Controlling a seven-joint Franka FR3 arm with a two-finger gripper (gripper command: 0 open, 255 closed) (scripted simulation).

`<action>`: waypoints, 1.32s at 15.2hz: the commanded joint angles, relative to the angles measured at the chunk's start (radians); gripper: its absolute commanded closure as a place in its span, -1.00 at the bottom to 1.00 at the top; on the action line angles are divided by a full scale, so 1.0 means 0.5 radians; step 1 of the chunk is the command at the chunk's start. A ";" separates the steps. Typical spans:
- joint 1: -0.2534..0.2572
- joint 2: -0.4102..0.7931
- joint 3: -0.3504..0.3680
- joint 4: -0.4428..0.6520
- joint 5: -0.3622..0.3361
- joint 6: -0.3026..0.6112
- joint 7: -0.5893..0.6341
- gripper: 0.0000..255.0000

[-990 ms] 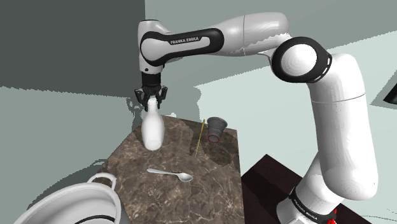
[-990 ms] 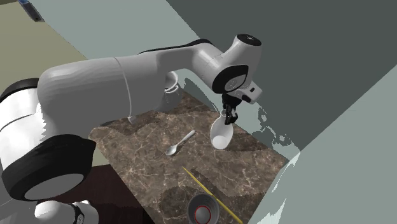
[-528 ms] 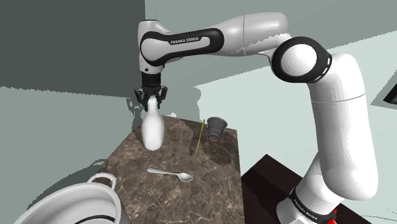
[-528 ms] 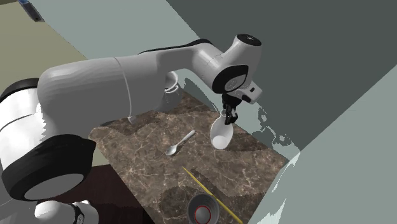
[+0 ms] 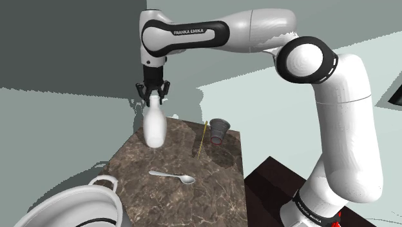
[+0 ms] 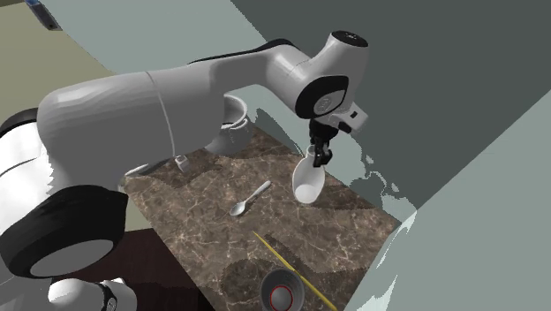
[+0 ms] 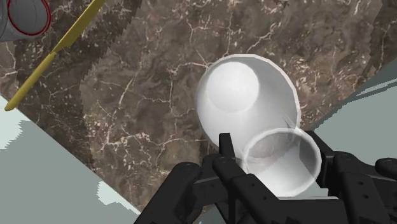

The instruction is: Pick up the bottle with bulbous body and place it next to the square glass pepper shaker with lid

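Dark marble counter point(image 5: 212, 187) below; my gripper point(image 5: 153, 99) is clamping the white bulbous bottle point(image 5: 154, 128) by its neck, at the shoulder view's left of the grey cup point(image 5: 220, 131).

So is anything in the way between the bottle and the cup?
Yes. A thin yellow stick lies on the table between the held bottle and the dark cup, close beside the cup. The spoon lies off to one side, out of the path.
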 commanded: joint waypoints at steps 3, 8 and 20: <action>0.013 0.008 0.002 0.125 0.000 -0.116 0.000 1.00; 0.030 0.026 0.003 0.290 -0.003 -0.262 -0.002 1.00; 0.118 0.200 -0.008 0.914 -0.040 -0.708 -0.009 1.00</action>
